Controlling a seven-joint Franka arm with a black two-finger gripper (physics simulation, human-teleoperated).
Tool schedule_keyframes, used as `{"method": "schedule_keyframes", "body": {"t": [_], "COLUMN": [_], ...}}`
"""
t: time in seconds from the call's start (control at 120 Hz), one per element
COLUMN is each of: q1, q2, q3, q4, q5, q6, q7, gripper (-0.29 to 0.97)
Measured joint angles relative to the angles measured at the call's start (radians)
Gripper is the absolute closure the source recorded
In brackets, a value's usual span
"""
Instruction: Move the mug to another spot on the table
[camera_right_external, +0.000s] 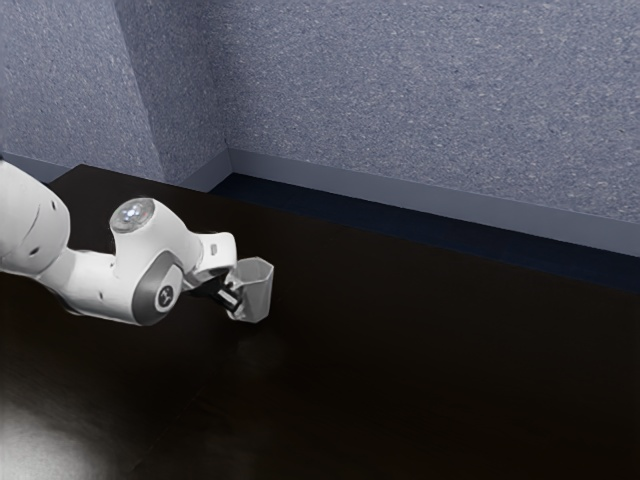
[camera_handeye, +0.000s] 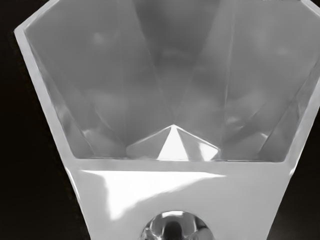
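The tool (camera_right_external: 231, 294) sits low over the dark counter (camera_right_external: 430, 350), right at the near wall of the grey faceted mug (camera_right_external: 256, 285), which stands directly ahead of and beneath it. The wrist view looks down into the mug's open mouth, with its handle (camera_handeye: 175, 227) nearest the tool. I cannot tell whether the tool is clenched on the mug or released. This looks like the grasping step. Next would come a sure hold, a lift, and a carry to bare counter farther from the tool. Count: one mug, one arm (camera_right_external: 110, 275), one tool.
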Motion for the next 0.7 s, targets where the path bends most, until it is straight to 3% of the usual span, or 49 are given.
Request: {"method": "schedule_keyframes", "body": {"t": [0.35,0.533,0.7], "q1": [-0.036,-0.045,-0.047], "q2": [0.075,0.087,0.09], "q3": [-0.002,-0.003,-0.003], "q4": [0.038,0.045,0.045], "q5": [-0.011,-0.021,-0.027], "q6": [0.041,0.042,0.04], "q7": [0.0,-0.005,-0.011], "gripper": [0.72,0.57,0.36]}}
